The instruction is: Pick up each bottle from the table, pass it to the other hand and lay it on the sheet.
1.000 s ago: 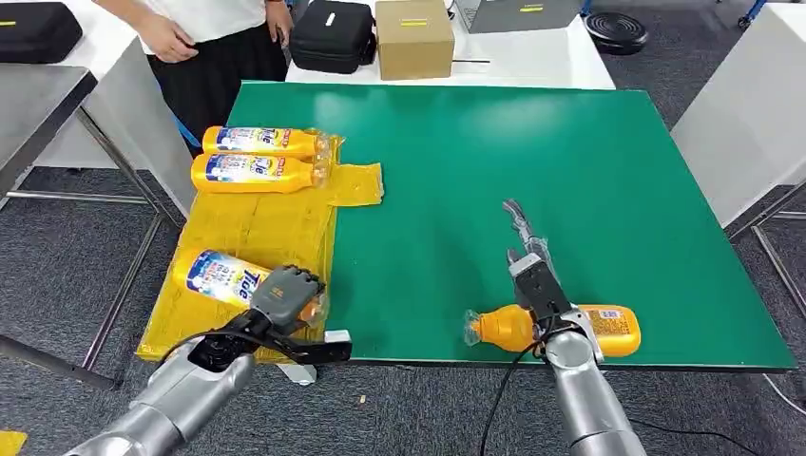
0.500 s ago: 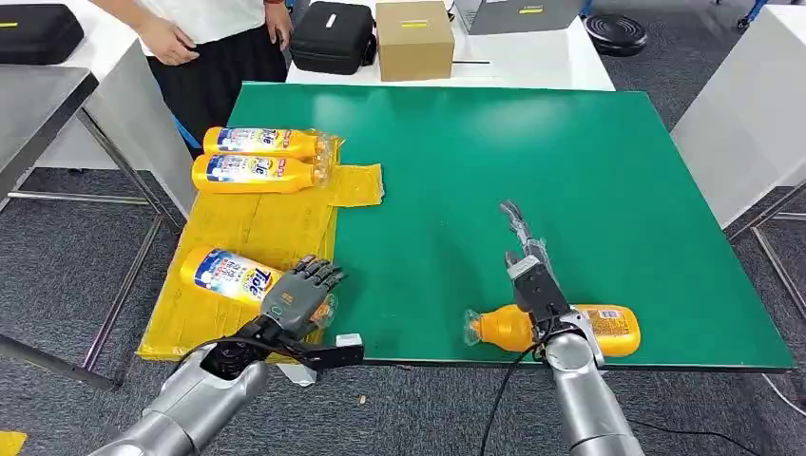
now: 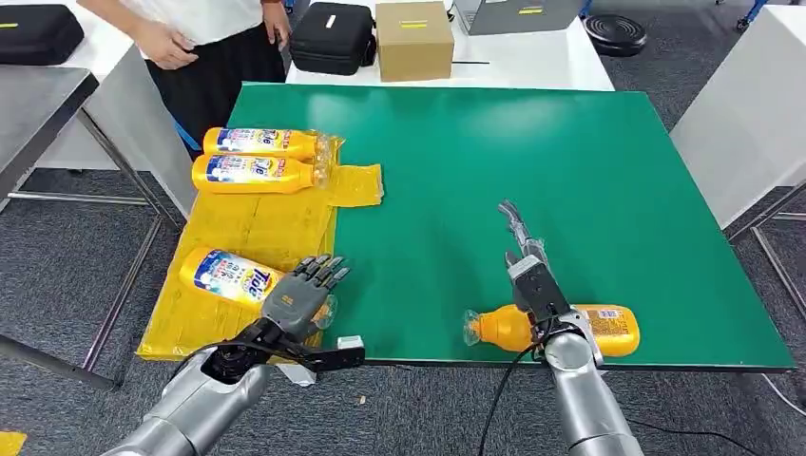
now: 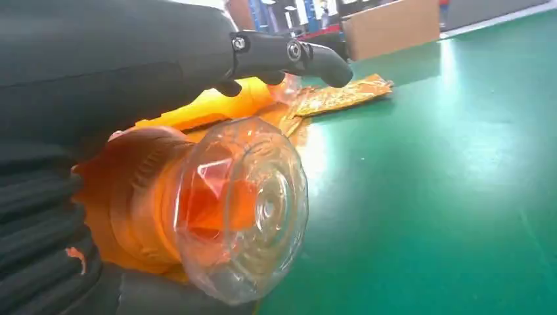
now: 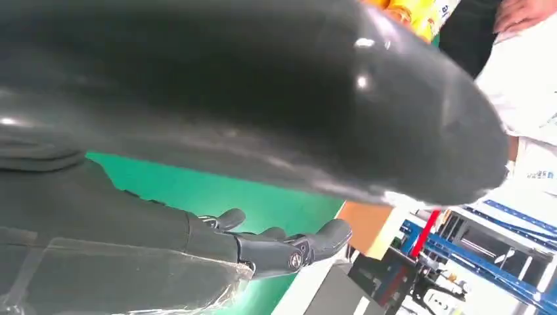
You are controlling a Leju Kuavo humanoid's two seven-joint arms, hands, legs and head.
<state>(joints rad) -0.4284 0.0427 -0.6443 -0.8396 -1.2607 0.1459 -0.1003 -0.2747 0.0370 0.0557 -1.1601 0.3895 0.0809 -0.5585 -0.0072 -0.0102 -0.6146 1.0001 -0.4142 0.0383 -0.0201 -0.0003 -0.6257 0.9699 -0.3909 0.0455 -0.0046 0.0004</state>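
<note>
From my remote station, the green table (image 3: 570, 171) took up most of the head view, with the yellow sheet (image 3: 238, 237) draped over its left edge. Beyond the far edge a white bench carried a cardboard box (image 3: 413, 38) and a black case (image 3: 333, 36), and a person (image 3: 204, 43) stood at the far left corner. Two orange bottles lay side by side at the far end of the sheet, the farther bottle (image 3: 261, 142) just beside the nearer bottle (image 3: 255, 172), both with caps pointing toward the table. A third bottle (image 3: 228, 275) lay on the near part of the sheet, tilted, its clear cap end under my left hand (image 3: 302, 293), whose fingers were spread and extended over the cap; the left wrist view showed that cap (image 4: 246, 210) close against the palm with the fingers straight, holding nothing. A fourth bottle (image 3: 608, 330) lay on its side near the table's front edge, cap pointing left. My right hand (image 3: 532, 275) hovered over it, fingers stretched forward and apart, empty.
</note>
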